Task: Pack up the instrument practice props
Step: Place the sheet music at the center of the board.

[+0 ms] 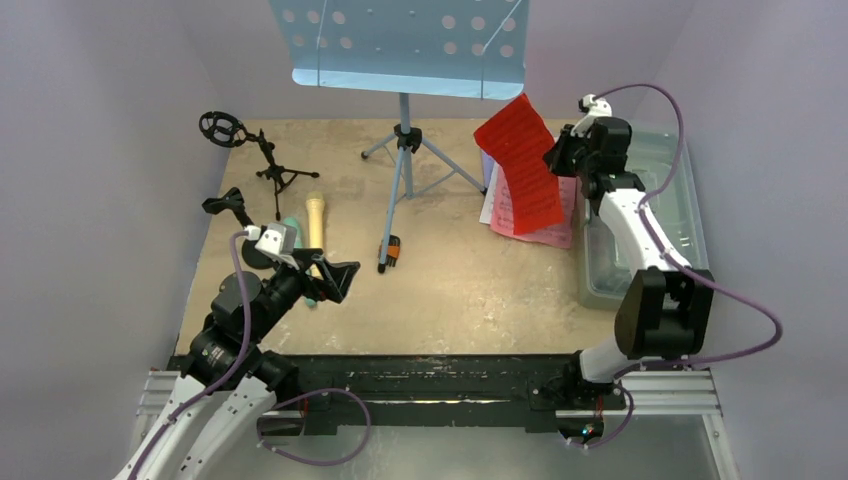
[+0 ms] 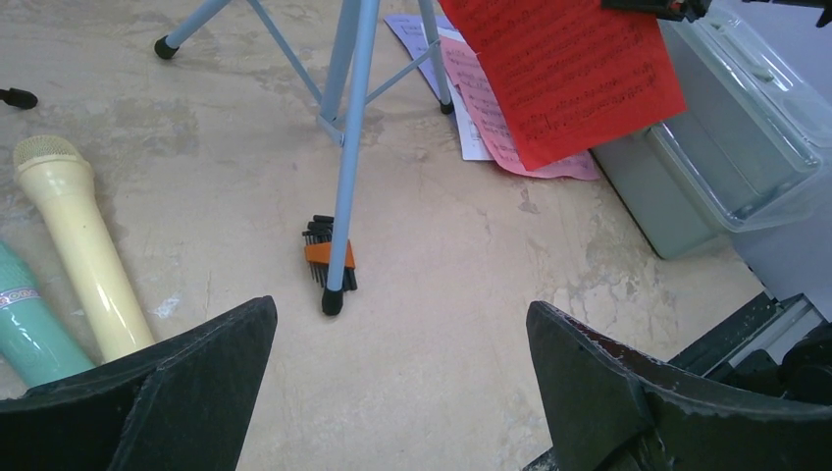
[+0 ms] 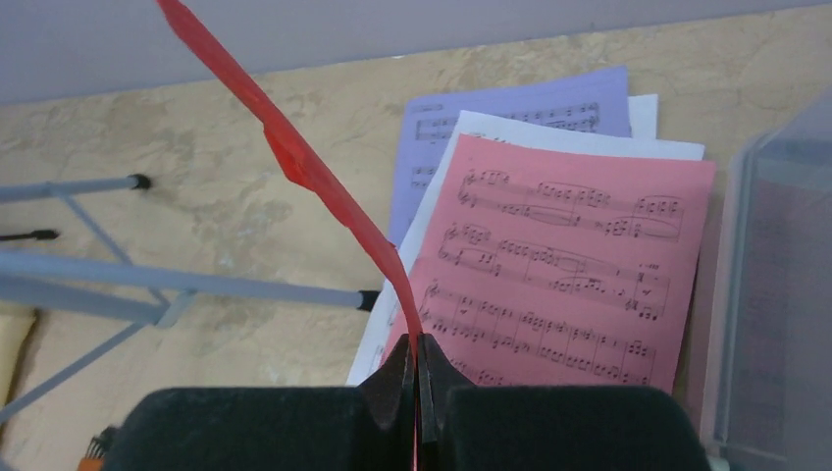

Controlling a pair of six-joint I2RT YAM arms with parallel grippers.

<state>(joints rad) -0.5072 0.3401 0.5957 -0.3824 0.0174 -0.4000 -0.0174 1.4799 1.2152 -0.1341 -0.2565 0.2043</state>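
The right gripper [image 3: 417,368] is clenched on the edge of the red sheet of music [image 1: 522,165], holding it in the air above the far right part of the table [image 1: 470,290]. From above, the sheet's long axis runs from far-left to near-right, its printed face turned toward the left arm. From the right wrist it shows edge-on, a thin, limp strip bending up and to the left.

Under it lies a loose pile of flat paper: a pink page [image 3: 579,265] on top with its staves readable, a white page [image 3: 549,137] beneath and a purple page [image 3: 530,103] at the bottom. The pile lies just beside the translucent grey plastic tub [image 1: 600,270].

The light-blue stand [image 1: 404,150] is upright mid-table, a slim pole on three spread legs with a perforated tray on top. A small black and orange bundle [image 2: 329,257] lies at its near foot.

The yellow microphone [image 2: 83,255] and the mint-green microphone [image 2: 25,314], both smooth, tapered tubes, lie side by side at the left with their heads toward the far wall. One small black tripod stands beyond them.

The left gripper [image 2: 400,314] hovers over the near left with its jaws spread wide and nothing between them.
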